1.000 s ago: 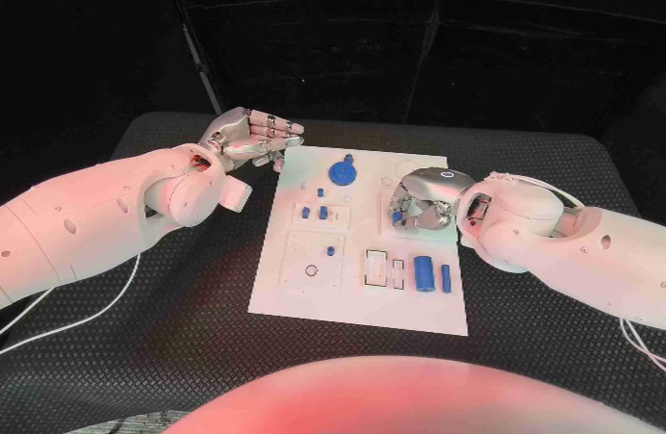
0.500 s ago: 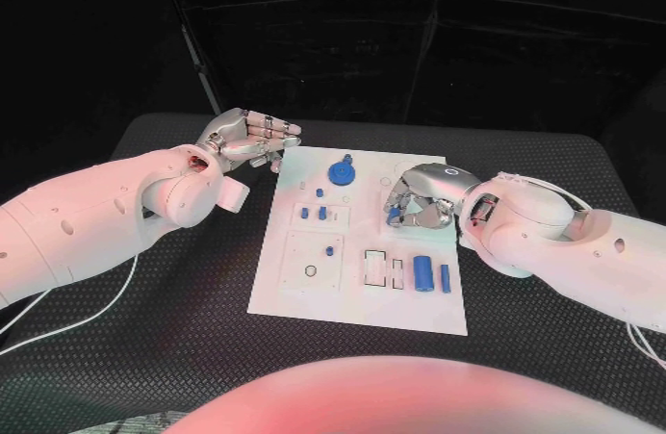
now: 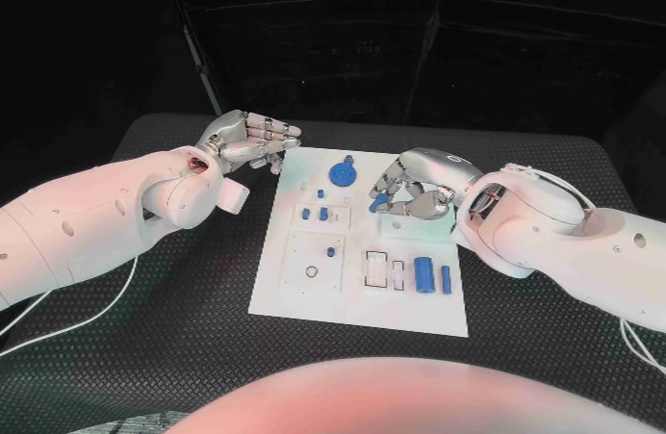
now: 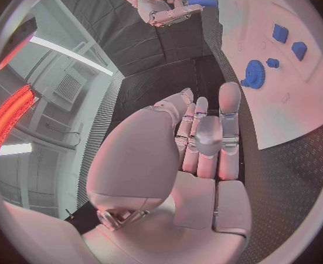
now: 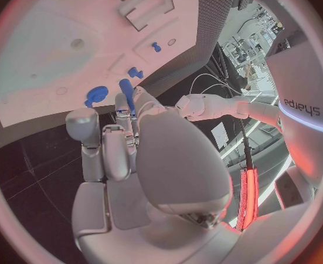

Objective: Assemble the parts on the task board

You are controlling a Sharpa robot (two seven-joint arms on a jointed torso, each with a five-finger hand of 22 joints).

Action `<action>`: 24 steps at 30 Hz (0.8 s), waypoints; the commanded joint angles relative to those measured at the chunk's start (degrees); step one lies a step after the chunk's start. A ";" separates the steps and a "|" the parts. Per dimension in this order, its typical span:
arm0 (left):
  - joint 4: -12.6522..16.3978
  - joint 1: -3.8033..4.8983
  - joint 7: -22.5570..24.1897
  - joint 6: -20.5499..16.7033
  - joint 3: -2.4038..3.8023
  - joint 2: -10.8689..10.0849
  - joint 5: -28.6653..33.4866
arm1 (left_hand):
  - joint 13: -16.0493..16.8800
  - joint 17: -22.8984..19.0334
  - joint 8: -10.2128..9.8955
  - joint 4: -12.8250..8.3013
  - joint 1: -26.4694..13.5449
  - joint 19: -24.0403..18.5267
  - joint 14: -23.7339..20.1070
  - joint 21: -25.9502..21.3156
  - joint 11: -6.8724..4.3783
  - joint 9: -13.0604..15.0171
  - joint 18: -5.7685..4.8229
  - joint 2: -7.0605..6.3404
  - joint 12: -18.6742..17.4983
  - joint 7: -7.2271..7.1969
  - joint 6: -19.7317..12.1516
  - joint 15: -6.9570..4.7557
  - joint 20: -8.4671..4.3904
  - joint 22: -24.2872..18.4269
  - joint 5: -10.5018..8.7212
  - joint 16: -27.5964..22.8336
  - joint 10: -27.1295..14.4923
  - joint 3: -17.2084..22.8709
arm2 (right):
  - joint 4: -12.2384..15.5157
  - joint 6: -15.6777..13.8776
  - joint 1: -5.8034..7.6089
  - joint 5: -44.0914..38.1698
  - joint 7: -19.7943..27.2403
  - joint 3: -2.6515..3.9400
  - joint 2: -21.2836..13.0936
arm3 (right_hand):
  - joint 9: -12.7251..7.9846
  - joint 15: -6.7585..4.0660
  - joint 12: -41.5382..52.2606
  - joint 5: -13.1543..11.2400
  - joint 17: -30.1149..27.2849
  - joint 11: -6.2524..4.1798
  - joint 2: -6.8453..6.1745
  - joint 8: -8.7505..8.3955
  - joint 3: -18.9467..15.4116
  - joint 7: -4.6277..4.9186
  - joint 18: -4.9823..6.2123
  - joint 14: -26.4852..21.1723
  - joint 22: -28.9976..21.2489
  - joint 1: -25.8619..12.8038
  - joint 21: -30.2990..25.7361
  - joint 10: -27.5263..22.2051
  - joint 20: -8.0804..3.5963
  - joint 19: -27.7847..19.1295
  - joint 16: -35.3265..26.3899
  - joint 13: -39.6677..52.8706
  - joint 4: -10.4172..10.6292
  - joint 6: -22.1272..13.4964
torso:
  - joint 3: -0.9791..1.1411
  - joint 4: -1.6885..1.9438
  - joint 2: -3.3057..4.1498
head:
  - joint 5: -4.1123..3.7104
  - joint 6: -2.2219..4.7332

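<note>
So the right hand (image 3: 412, 190) is up over the far right part of the task board (image 3: 347, 304), pinching a small blue peg (image 3: 379, 200) in its fingers (image 5: 125, 108). The left hand (image 3: 250, 138) hovers off the board's far left corner above the tabletop (image 3: 166, 357), fingers loosely curled, holding nothing. On the board: a blue gear (image 3: 342, 172) near the far edge, and a blue cylinder (image 3: 423, 272) with a slimmer blue pin (image 3: 446, 278) beside it sitting in recesses on the near right.

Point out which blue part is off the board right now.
The small blue peg pinched in the right hand; every other blue part lies on the task board.
</note>
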 commanded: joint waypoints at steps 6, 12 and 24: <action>-0.03 0.07 0.43 0.30 0.05 0.39 0.27 | -0.04 -0.05 -0.28 -0.24 -0.20 -0.15 -0.31 -0.20 0.08 -0.02 0.63 -0.10 0.35 -0.01 -0.14 0.29 0.07 -0.03 0.04 -0.32 -0.43 0.13 | -1.20 0.42 -0.23 3.49 2.62 -0.50 6.52 | -0.05 -0.27 -0.55 0.25 -0.06 0.08 -0.11 -0.20 0.74 -0.06 -0.46 2.82 -0.18 0.35 0.18 0.35 -0.01 0.22 0.18 -0.06 -0.19 0.43 | 0.00 -0.01 0.05 | 0.93 -0.16; -0.16 0.08 0.42 0.32 0.06 0.79 0.27 | -0.04 -0.05 -0.28 -0.24 -0.20 -0.15 -0.31 -0.20 0.08 -0.02 0.63 -0.10 0.35 -0.01 -0.14 0.29 0.07 -0.03 0.04 -0.32 -0.43 0.13 | -2.25 1.70 -0.73 0.74 4.66 -3.09 10.46 | -0.08 -0.24 -0.79 0.32 -0.10 0.12 -0.23 -0.30 1.03 0.00 -0.42 2.80 -0.37 0.38 0.08 0.36 0.01 0.07 0.18 -0.07 -0.41 0.38 | -0.06 -0.10 0.04 | 1.52 -0.16; -0.33 0.10 0.40 0.44 0.06 1.38 0.27 | -0.04 -0.05 -0.28 -0.24 -0.20 -0.15 -0.31 -0.20 0.08 -0.02 0.63 -0.10 0.35 -0.01 -0.14 0.29 0.07 -0.03 0.04 -0.32 -0.43 0.13 | -5.29 4.33 -0.86 -2.86 5.73 -8.22 13.85 | -0.11 -0.18 -1.10 0.34 -0.14 0.21 -0.34 -0.42 1.36 0.09 -0.41 2.78 -0.41 0.33 0.08 0.31 0.04 -0.02 0.19 -0.08 -0.63 0.32 | 0.03 -0.14 0.08 | 2.46 -0.16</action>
